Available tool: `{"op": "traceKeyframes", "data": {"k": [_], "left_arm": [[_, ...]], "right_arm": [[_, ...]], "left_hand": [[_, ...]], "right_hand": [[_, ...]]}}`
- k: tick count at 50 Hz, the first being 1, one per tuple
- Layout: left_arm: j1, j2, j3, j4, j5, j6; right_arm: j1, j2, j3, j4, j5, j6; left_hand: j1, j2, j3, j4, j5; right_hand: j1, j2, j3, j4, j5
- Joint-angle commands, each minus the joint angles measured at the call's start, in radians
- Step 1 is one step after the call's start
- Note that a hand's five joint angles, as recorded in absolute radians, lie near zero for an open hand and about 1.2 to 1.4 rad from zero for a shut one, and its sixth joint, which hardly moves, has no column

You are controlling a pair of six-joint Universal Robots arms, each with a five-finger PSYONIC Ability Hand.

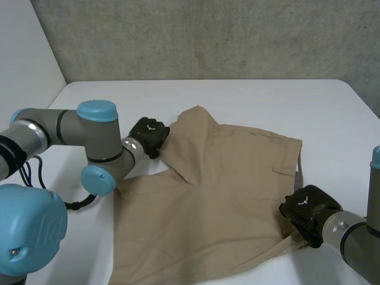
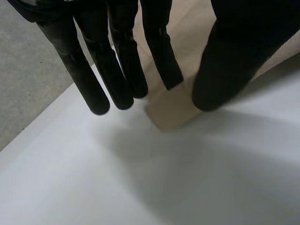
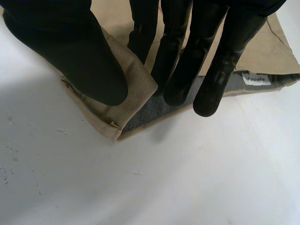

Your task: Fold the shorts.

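The right hand (image 3: 70,51) grips a waistband corner of the shorts (image 1: 219,190), with its thumb on the tan outer face and its fingers inside on the grey lining (image 3: 150,110). It appears to hold the top layer alone, so the layer beneath may lag when it lifts. The left hand (image 2: 117,61) pinches a leg edge between near-straight fingers and thumb, and a tan corner (image 2: 171,110) pokes just past its fingertips. Beyond that hand the cloth rises in a peaked ridge. To fold well, both hands should probably lift together, keep the cloth taut between them and lay it down smoothly. The shorts lie flat on the white bench (image 1: 285,101) between the hands. Their long axis runs from hand to hand, with the waistband at the right hand and the legs pointing toward the left.
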Motion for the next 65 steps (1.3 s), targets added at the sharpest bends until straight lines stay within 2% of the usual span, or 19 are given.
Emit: {"op": "traceKeyframes", "data": {"k": [1, 7, 12, 16, 21, 31, 34, 35, 36, 42, 50, 59, 65], "left_arm": [[-0.003, -0.016, 0.012, -0.01, -0.008, 0.007], [-0.015, 0.003, -0.014, -0.012, -0.072, 0.015], [-0.015, 0.09, -0.075, -0.01, -0.187, 0.053], [-0.017, 0.151, -0.153, -0.005, -0.23, 0.087], [-0.031, 0.198, -0.217, -0.002, -0.238, 0.116], [-0.077, 0.188, -0.232, 0.001, -0.241, 0.117], [-0.072, 0.188, -0.227, 0.001, -0.237, 0.117], [-0.069, 0.191, -0.224, 0.002, -0.235, 0.117], [-0.069, 0.193, -0.224, 0.002, -0.235, 0.117], [-0.071, 0.224, -0.234, -0.001, -0.238, 0.113], [-0.057, 0.46, -0.431, -0.008, -0.238, 0.058], [-0.061, 0.826, -0.857, -0.039, -0.23, -0.111], [-0.081, 0.975, -1.039, -0.1, -0.227, -0.194]], "right_arm": [[-0.002, -0.001, 0.004, -0.005, 0.001, 0.001], [0.0, -0.001, 0.004, -0.019, 0.001, 0.014], [0.001, -0.002, 0.002, -0.025, 0.0, 0.03], [0.003, -0.004, 0.001, -0.025, 0.0, 0.038], [0.004, -0.002, 0.001, -0.027, 0.0, 0.038], [0.007, -0.004, 0.002, -0.031, 0.0, 0.046], [0.007, -0.004, 0.002, -0.031, 0.0, 0.05], [0.007, -0.004, 0.002, -0.031, 0.0, 0.052], [0.006, -0.004, 0.002, -0.033, 0.0, 0.052], [0.003, -0.005, 0.002, -0.047, 0.0, 0.054], [-0.005, -0.005, -0.011, -0.096, 0.0, 0.142], [-0.005, -0.005, -0.022, -0.152, -0.002, 0.241], [-0.005, -0.005, -0.024, -0.205, 0.0, 0.305]], "left_hand": [[0.421, 0.428, 0.431, 0.435, 0.447], [0.421, 0.428, 0.431, 0.435, 0.447], [0.421, 0.428, 0.431, 0.435, 0.447], [0.421, 0.428, 0.431, 0.435, 0.447], [0.421, 0.428, 0.431, 0.435, 0.447], [0.421, 0.428, 0.431, 0.435, 0.447], [0.032, 0.039, 0.042, 0.046, 0.058], [-0.242, -0.236, -0.232, -0.228, -0.216], [-0.327, -0.32, -0.317, -0.312, -0.301], [-0.369, -0.362, -0.359, -0.354, -0.343], [-0.363, -0.356, -0.353, -0.348, -0.337], [-0.354, -0.347, -0.344, -0.339, -0.328], [-0.336, -0.329, -0.326, -0.322, -0.31]], "right_hand": [[0.405, 0.216, 0.215, 0.205, 0.229], [0.405, 0.216, 0.215, 0.205, 0.229], [0.405, 0.216, 0.215, 0.205, 0.229], [0.405, 0.216, 0.215, 0.205, 0.229], [0.405, 0.216, 0.215, 0.205, 0.229], [0.405, 0.216, 0.215, 0.205, 0.229], [0.405, 0.216, 0.215, 0.205, 0.229], [0.405, 0.216, 0.215, 0.205, 0.229], [0.405, 0.216, 0.215, 0.205, 0.229], [0.405, 0.216, 0.215, 0.205, 0.229], [0.405, 0.216, 0.215, 0.205, 0.229], [0.405, 0.216, 0.215, 0.205, 0.229], [0.405, 0.216, 0.215, 0.205, 0.229]]}}
